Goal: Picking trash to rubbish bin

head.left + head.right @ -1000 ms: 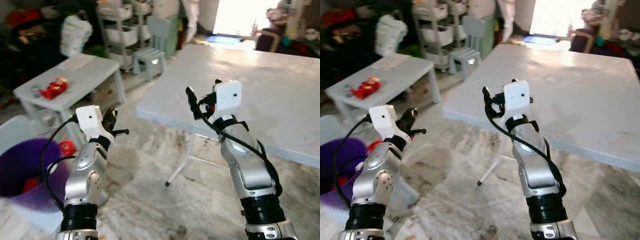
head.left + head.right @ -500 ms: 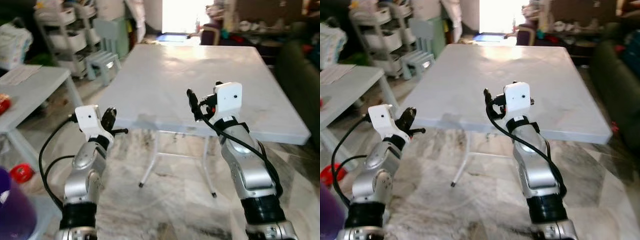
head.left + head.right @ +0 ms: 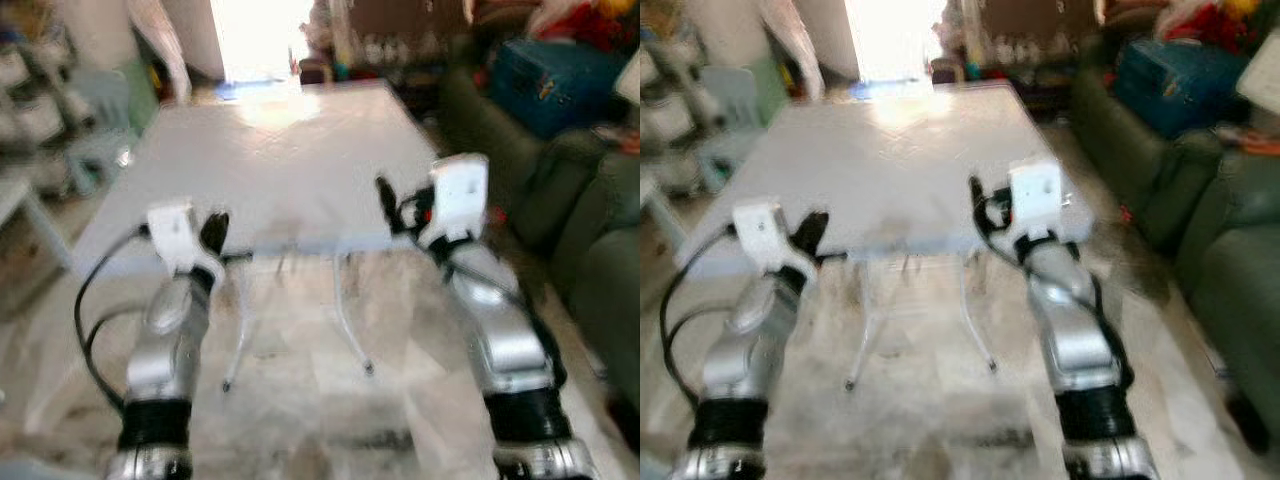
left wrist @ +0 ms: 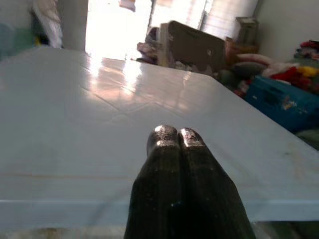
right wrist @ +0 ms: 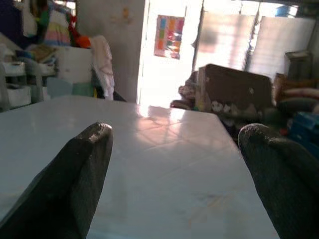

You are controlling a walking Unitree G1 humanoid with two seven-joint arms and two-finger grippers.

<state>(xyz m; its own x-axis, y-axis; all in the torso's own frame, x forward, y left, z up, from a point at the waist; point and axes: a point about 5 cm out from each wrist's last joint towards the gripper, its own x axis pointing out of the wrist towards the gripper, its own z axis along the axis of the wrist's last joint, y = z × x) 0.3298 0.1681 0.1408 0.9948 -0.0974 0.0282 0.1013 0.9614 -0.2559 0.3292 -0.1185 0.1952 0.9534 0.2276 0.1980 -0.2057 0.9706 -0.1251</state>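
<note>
Both arms are raised in front of me, just short of the near edge of a large pale-blue table (image 3: 270, 150). My left gripper (image 3: 213, 230) is shut with nothing in it; the left wrist view has its two black fingertips (image 4: 164, 137) pressed together, aimed across the tabletop (image 4: 75, 124). My right gripper (image 3: 385, 200) is open and holds nothing. Its fingers (image 5: 82, 164) stand wide apart over the same tabletop (image 5: 164, 164). The eye views are blurred by motion.
A dark green sofa (image 3: 600, 250) stands at the right, with a blue box (image 3: 545, 85) and piled things on it. A bright doorway (image 3: 255, 35) lies beyond the table. White shelves and a small chair (image 3: 95, 120) are at the far left. Marble floor (image 3: 300, 400) runs under the table.
The camera has swung to the right: the purple bin and the low table with the red item have slid out at the left, and the sofa has come in. Both grippers hold the same pose.
</note>
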